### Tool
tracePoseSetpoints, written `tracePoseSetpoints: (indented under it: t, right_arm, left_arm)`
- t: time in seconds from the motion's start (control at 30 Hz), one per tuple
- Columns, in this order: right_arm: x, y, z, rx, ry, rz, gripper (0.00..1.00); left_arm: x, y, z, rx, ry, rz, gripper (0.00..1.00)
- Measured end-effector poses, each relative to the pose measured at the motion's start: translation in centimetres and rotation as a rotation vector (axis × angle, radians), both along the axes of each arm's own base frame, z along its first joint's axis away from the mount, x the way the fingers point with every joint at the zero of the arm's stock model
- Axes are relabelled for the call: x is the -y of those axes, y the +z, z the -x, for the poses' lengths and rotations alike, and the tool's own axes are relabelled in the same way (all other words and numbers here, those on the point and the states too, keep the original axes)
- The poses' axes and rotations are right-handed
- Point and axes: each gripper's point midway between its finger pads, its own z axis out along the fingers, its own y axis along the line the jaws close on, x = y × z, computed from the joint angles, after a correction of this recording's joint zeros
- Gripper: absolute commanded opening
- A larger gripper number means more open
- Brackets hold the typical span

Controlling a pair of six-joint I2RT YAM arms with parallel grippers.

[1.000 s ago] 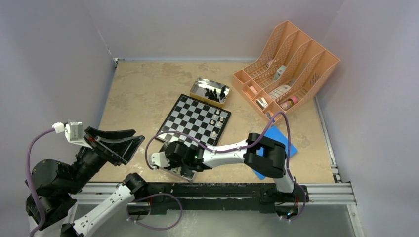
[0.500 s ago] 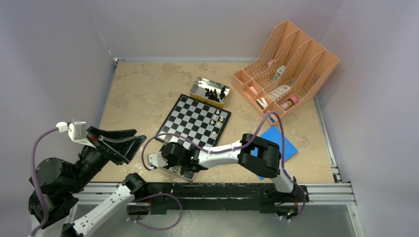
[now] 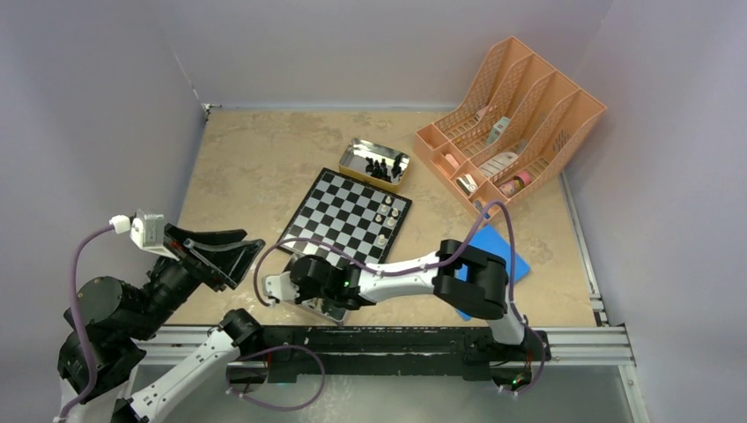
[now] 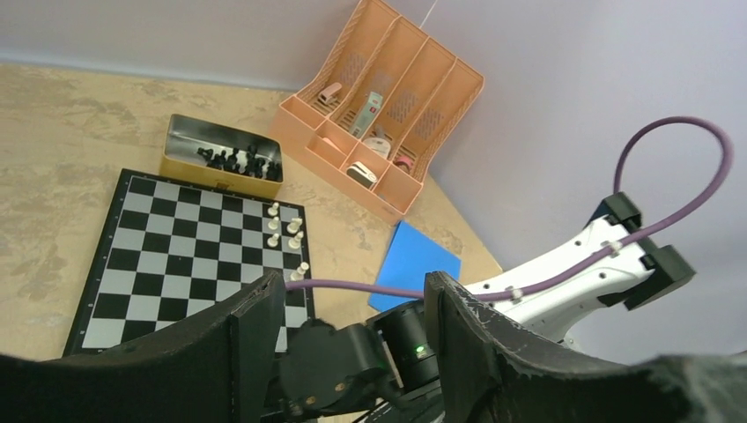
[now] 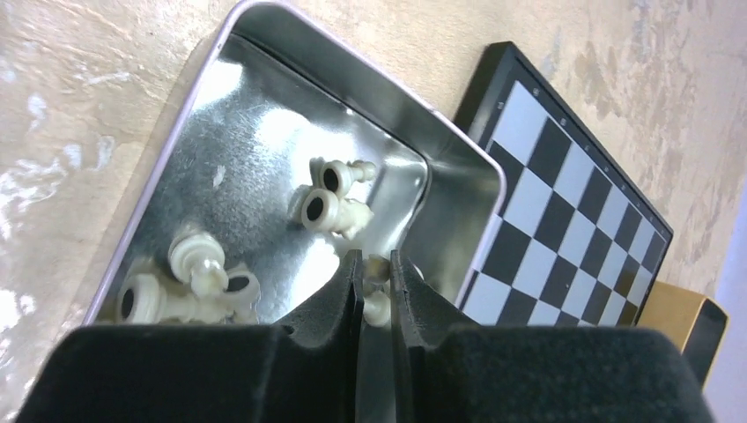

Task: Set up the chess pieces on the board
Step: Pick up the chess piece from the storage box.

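The checkered board [image 3: 351, 216] lies mid-table, with several white pieces [image 3: 385, 218] along its right edge; the left wrist view shows them too [image 4: 286, 233]. Black pieces [image 3: 377, 166] sit in the far tin [image 3: 357, 152]. My right gripper [image 3: 321, 304] is down in the near tin [image 5: 458, 145], shut on a white piece [image 5: 379, 295]. Several loose white pieces [image 5: 330, 198] lie around it, and the board's corner [image 5: 564, 220] is beside the tin. My left gripper [image 3: 249, 242] is open and empty, raised left of the board, with its fingers framing the right arm's wrist [image 4: 352, 284].
An orange file organizer [image 3: 511, 115] stands at the back right. A blue flat square [image 3: 502, 251] lies right of the board, partly under the right arm. A purple cable [image 4: 370, 286] loops over the board's near edge. Walls close in on the left and back.
My left gripper has drifted a little to the right. My right gripper has stayed in the near tin, shifting only slightly.
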Motion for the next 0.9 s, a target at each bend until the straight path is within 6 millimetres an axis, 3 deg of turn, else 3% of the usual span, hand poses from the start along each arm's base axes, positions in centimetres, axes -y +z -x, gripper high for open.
tracePoseSetpoints:
  t: [0.1,0.23,0.4,0.53,0.7,0.9]
  right_arm:
    - [0.0,1.8,0.8,-0.048,-0.005,-0.076,0.07]
    - [-0.3,5.8,1.8,-0.134,-0.021,-0.232,0.06]
    - [0.2,9.4,1.9,-0.273,-0.063,-0.42,0.07]
    - [3.1,11.3,0.5,-0.436,-0.163,-0.581,0.11]
    - [8.8,13.6,-3.2,-0.545,-0.351,-0.791,0.11]
    - [11.3,15.0,-3.4,-0.631,-0.435,-0.924,0.11]
  left_arm:
    - [0.1,-0.5,-0.3,-0.004,0.006,-0.018,0.58]
    - [0.3,-1.3,-0.7,-0.016,0.008,-0.035,0.57]
    - [0.7,-2.1,-1.1,-0.024,0.008,-0.059,0.56]
    - [1.0,-2.8,-1.5,-0.031,0.005,-0.072,0.55]
    - [2.0,-4.6,-2.3,-0.068,-0.013,-0.106,0.55]
    - [3.8,-7.1,-3.6,-0.122,-0.045,-0.151,0.55]
